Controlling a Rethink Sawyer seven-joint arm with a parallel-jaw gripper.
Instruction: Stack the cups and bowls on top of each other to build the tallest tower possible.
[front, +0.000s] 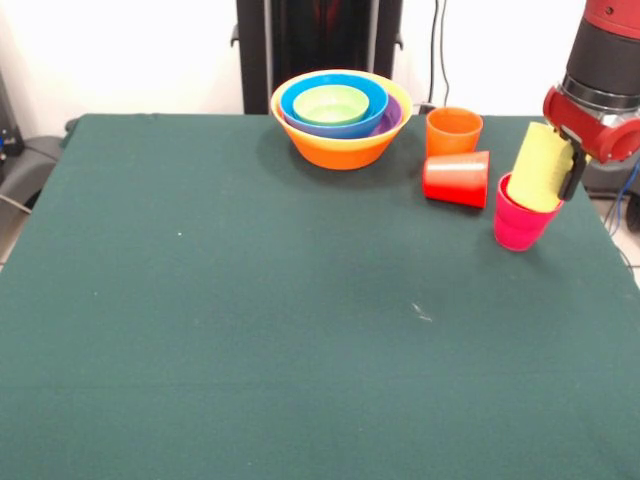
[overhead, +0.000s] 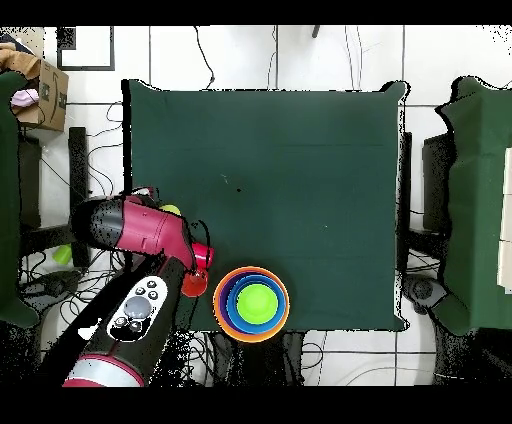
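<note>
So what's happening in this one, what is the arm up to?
The arm's gripper is at the yellow cup, which sits tilted in the mouth of the magenta-pink cup near the table's edge. Whether the gripper is closed on it cannot be told. Beside them a red cup lies on its side and an orange cup stands upright. The bowls are nested apart from the cups: small green bowl in a blue bowl, inside the large yellow-orange bowl.

Nested bowls (front: 341, 118); orange cup (front: 453, 131) upright, red cup (front: 457, 179) sideways, yellow cup (front: 541, 167) tilted in pink cup (front: 520, 222).
</note>
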